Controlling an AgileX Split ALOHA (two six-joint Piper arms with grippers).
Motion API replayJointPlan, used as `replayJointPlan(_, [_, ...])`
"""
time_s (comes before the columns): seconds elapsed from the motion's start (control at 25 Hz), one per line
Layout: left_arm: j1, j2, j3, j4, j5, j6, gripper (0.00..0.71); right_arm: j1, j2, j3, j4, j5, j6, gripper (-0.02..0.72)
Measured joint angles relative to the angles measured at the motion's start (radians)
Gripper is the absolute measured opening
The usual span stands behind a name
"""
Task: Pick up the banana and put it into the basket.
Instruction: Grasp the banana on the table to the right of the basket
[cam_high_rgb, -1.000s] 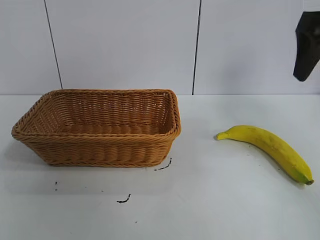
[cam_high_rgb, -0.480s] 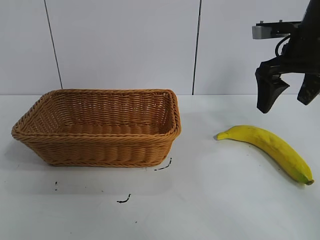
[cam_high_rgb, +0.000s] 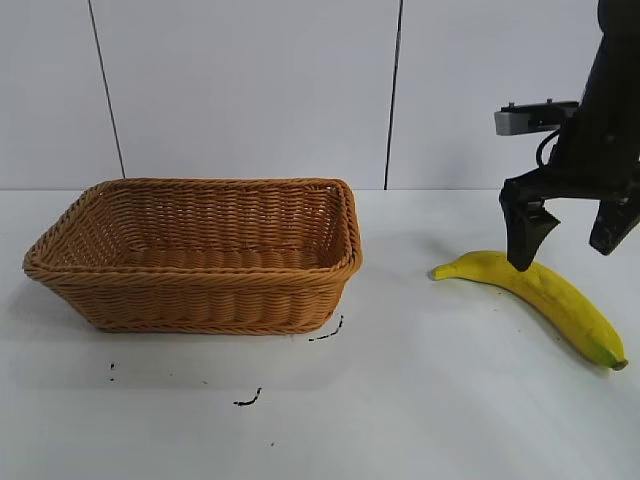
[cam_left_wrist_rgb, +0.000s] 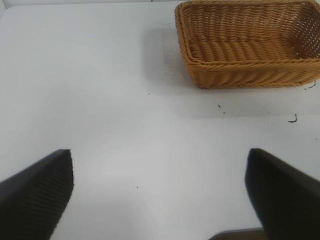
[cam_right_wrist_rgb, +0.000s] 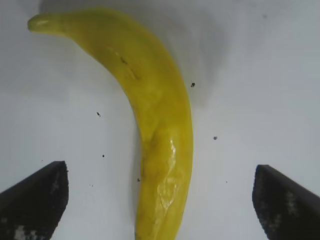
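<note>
- Long curved yellow banana (cam_high_rgb: 540, 292) lying on the white surface (cam_high_rgb: 420, 400), long axis roughly 10-to-4, well apart from the tan woven wicker basket (cam_high_rgb: 200, 300) at 9.
- Right pincer (cam_high_rgb: 565, 245) spread wide, empty, pointing down right over the banana's middle, straddling across its length (cam_right_wrist_rgb: 160, 125).
- Left pincer (cam_left_wrist_rgb: 160, 195) parked far off, also wide open.

The banana (cam_high_rgb: 540, 292) lies on the table (cam_high_rgb: 420, 400) right of the basket (cam_high_rgb: 200, 255).

A curved yellow banana (cam_high_rgb: 545, 294) lies flat on the white worktop (cam_high_rgb: 420, 400), well apart from the empty, upright wicker basket (cam_high_rgb: 200, 300).
</note>
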Motion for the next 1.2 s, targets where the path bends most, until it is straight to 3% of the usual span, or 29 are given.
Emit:
replayJointPlan(0.24, [0.000,0.000,0.000,0.000,0.000,0.000,0.693,0.000,0.016,0.000,0.000,-0.036,0.019,0.690])
replayJointPlan(0.56, [0.000,0.000,0.000,0.000,0.000,0.000,0.693,0.000,0.044,0.000,-0.003,-0.028,0.040,0.654])
replayJointPlan(0.64, [0.000,0.000,0.000,0.000,0.000,0.000,0.693,0.000,0.044,0.000,-0.004,-0.023,0.041,0.577])
replayJointPlan(0.72, [0.000,0.000,0.000,0.000,0.000,0.000,0.693,0.000,0.044,0.000,-0.013,-0.007,0.049,0.384])
replayJointPlan(0.76, [0.000,0.000,0.000,0.000,0.000,0.000,0.693,0.000,0.044,0.000,-0.013,0.007,0.052,0.286])
replayJointPlan(1.2, [0.000,0.000,0.000,0.000,0.000,0.000,0.693,0.000,0.003,-0.225,-0.013,0.286,0.067,0.287])
